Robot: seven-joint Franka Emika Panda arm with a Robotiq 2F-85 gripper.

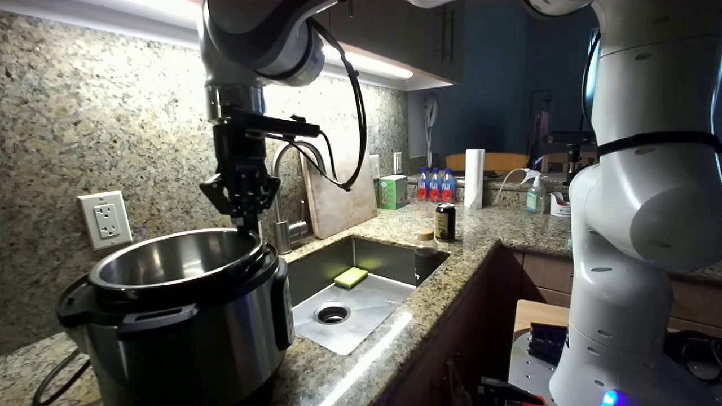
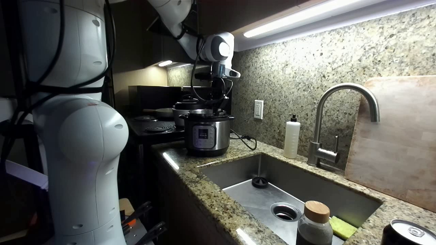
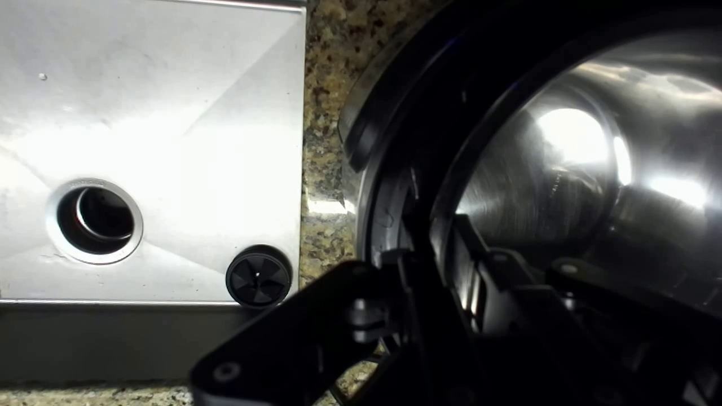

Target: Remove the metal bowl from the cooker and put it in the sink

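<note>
Speckled granite counter point(image 1: 316, 366) surrounds a rectangular stainless-steel sink point(image 1: 372, 307); beyond its short edge, inside a round black-and-steel cooker point(image 1: 186, 338), sits a deep, shiny steel bowl point(image 1: 175, 256). Narrowed fingers of a black gripper point(image 3: 435, 238) pinch its rim. Held one-sidedly, the bowl could tilt and jam. Blue-capped plastic bottles point(image 1: 434, 185) near the far corner read FIJI.

"FIJI" on blue-capped bottles point(image 1: 434, 187) in exterior view
</note>
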